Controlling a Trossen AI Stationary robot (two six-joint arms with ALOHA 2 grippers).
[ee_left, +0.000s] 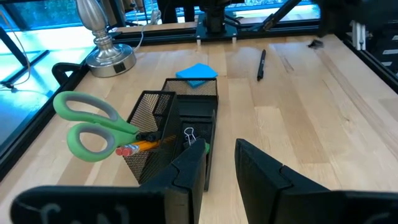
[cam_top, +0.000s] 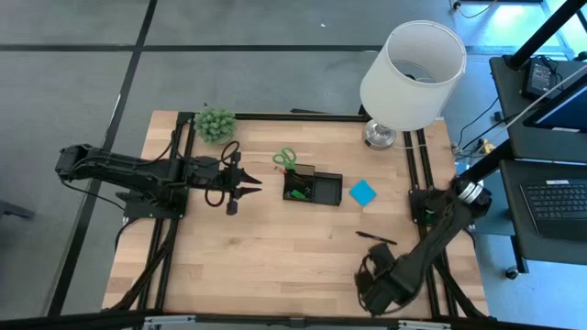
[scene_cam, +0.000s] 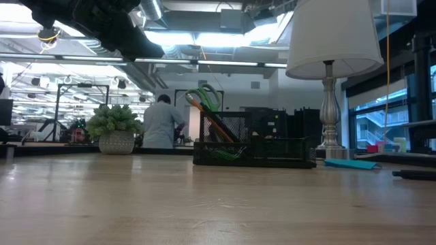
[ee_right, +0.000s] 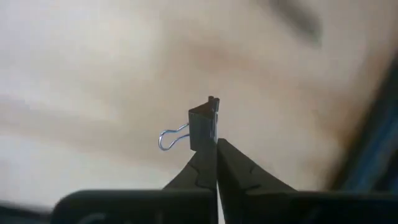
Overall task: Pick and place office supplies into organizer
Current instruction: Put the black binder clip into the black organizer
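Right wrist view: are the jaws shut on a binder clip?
Yes, the right gripper is closed on a small black binder clip, pinched at its tips.

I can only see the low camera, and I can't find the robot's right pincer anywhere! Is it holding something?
Observer: Yes. The right pincer is shut on a small black binder clip.
Operator: Cool! Where is that arm?
Observer: From above, its end is over the front right part of the table, apart from the organizer.
Operator: And the other pincer?
Observer: The left pincer hovers just left of the organizer, open, with nothing in it.
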